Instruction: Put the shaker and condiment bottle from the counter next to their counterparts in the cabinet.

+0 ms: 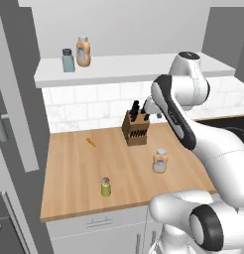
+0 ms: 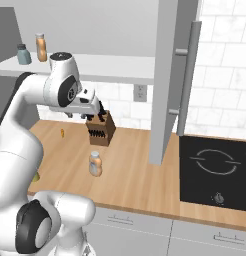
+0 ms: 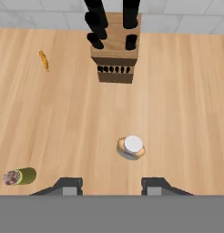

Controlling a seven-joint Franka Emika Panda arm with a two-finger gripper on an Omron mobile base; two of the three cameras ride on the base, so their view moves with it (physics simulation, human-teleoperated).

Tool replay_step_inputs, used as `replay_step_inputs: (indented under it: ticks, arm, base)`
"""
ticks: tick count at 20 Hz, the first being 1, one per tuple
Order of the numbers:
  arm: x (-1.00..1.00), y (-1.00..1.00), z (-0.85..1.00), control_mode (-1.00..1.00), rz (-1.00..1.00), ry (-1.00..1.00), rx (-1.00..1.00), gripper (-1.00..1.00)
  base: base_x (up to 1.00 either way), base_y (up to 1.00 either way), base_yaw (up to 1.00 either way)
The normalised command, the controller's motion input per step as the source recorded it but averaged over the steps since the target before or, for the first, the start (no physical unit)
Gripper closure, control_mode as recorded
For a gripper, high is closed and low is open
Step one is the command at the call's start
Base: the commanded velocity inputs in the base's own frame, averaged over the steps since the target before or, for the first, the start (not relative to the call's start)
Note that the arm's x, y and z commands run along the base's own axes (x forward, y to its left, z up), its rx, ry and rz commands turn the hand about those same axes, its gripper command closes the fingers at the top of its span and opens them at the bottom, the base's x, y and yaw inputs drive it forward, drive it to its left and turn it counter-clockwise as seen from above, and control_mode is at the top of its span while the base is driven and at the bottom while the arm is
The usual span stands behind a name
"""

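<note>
Gripper [image 3: 111, 185] hangs high over the light wooden butcher-block counter [image 1: 74, 168], its two small dark finger tips spread wide apart w/ nothing between them. From my hand cam I look nearly straight down on the rounded orange-tan condiment bottle w/ pale grey screw cap [image 3: 131, 148]; it stands upright on the wood just ahead of the tips, a bit toward the right one. The small yellow-green cylindrical shaker w/ rounded silver-grey cap [image 1: 105, 187] stands upright nr the front edge of the counter, well apart from that bottle. Behind both, against the white tiled wall, sits a brown wooden knife block w/ black handles [image 1: 134, 126], and off to its left lies a tiny orange sliver [image 1: 90, 142] flat on the grain. Up on the long white shelf board of the pale-grey wall cabinet [image 1: 129, 69] I see the blue-grey translucent shaker w/ dark cap [image 1: 68, 60] just beside the second orange-tan bottle w/ pale grey cap [image 1: 83, 51], both upright.
</note>
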Motion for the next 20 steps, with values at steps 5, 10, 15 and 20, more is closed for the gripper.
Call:
replay_step_inputs:
  ticks: [5,10,15,20]
  arm:
    - [-0.13,-0.06,-0.22,-1.00,-0.01,-0.01,0.00,-1.00]
    - [-0.63,-0.29,-0.58,-1.00,0.08,-0.16,0.06,-1.00]
    - [-0.37,-0.14,-0.29,-1.00,0.19,-0.32,0.09,-1.00]
    - [-0.08,0.01,-0.02,-1.00,0.06,-0.06,0.00,-1.00]
  base:
    - [0.00,0.00,0.00]
    - [0.00,0.00,0.00]
    - [0.00,0.00,0.00]
    - [0.00,0.00,0.00]
